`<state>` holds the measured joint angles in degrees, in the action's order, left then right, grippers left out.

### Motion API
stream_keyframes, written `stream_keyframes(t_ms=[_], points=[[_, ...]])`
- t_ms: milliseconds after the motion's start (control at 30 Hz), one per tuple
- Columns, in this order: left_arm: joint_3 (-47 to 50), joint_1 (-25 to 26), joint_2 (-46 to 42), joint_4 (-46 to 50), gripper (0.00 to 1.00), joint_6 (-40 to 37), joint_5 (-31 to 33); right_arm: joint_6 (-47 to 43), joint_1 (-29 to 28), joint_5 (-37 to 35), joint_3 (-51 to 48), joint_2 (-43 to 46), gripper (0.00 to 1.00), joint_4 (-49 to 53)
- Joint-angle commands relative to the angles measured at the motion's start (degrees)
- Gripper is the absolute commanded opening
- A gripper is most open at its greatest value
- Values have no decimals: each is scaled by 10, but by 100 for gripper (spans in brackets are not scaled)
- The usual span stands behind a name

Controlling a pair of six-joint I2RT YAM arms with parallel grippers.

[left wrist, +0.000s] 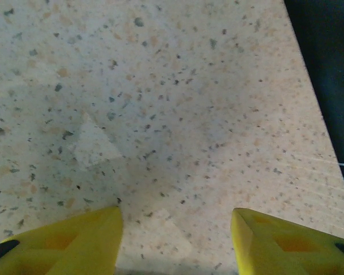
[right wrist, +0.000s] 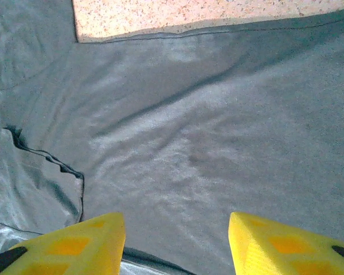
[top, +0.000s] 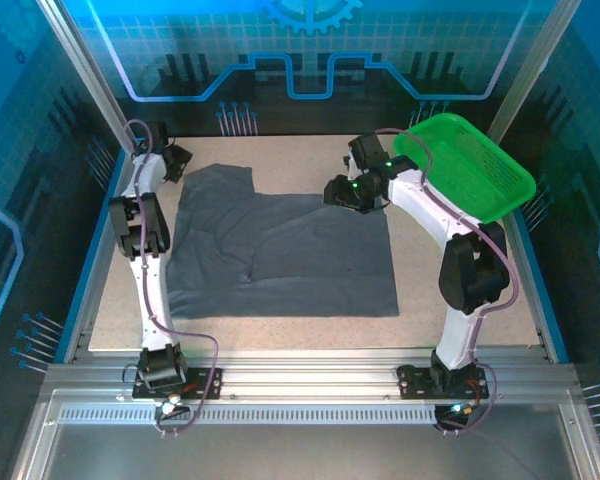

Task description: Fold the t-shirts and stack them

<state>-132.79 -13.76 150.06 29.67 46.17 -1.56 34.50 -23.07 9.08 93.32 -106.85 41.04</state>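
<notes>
T-shirt (top: 280, 250) flat; green basket (top: 480, 165) far right.

Green basket (top: 480, 170), far-rt corner of table (top: 420, 290)

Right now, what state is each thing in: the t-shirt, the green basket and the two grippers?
t-shirt: spread out flat on the table, lightly wrinkled, one sleeve sticking out.
green basket: at the far right corner, nothing seen in it.
left gripper: open, over bare table, holding nothing.
right gripper: open, over the t-shirt, holding nothing.
</notes>
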Motion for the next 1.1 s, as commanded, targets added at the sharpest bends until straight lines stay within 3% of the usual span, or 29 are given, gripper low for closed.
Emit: stream_keyframes(t_ms=[0, 267, 400, 500, 600, 700, 767, 833, 1067], points=[[-16, 26, 11, 47, 56, -34, -23, 6, 9, 5, -3, 6, 52, -2], [-19, 63, 11, 144, 53, -80, 30, 0, 12, 20, 9, -20, 51, -4], [-32, 66, 11, 173, 44, -83, 44, -2, 18, 17, 16, -29, 51, 1], [-50, 71, 18, 193, 32, -93, 37, 8, 27, -8, 28, -44, 50, 20], [-54, 81, 13, 201, 28, -114, 39, 29, 40, -50, 61, -75, 49, 67], [-53, 87, -4, 219, 34, -113, 66, 36, 47, -85, 94, -105, 49, 90], [-44, 87, -26, 218, 51, -109, 99, 34, 52, -82, 115, -123, 48, 93], [-43, 85, -40, 207, 59, -124, 114, 28, 52, -78, 135, -135, 48, 102], [-60, 78, -29, 182, 61, -175, 110, 18, 52, -63, 129, -127, 47, 103]])
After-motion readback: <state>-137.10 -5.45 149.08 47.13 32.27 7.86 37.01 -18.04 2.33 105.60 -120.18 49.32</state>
